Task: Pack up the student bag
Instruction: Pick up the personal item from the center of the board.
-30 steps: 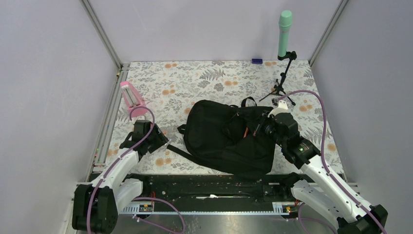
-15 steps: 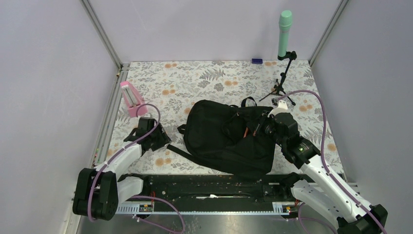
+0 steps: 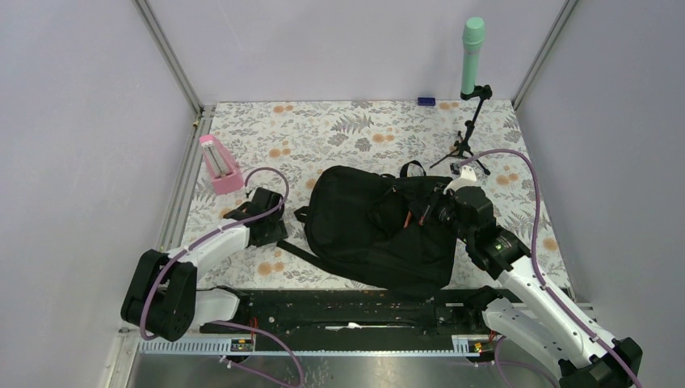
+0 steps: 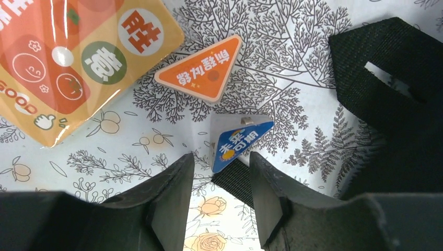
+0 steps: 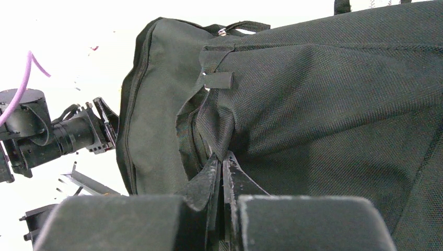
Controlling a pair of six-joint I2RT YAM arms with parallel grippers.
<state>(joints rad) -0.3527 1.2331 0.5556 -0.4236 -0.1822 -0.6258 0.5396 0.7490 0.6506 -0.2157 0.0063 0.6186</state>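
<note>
Soft, even light, faint shadows — right wrist view blown out white behind the student bag (image 5: 313, 104)

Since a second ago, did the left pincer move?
Yes. In the top view the left pincer has slid right, away from the pink stand and nearer the student bag.

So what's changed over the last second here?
The left gripper swung right, toward the student bag, and now hangs open over a blue triangular tag. Nothing was grasped or released. The right gripper stays pinched on the bag, which hasn't moved.
</note>
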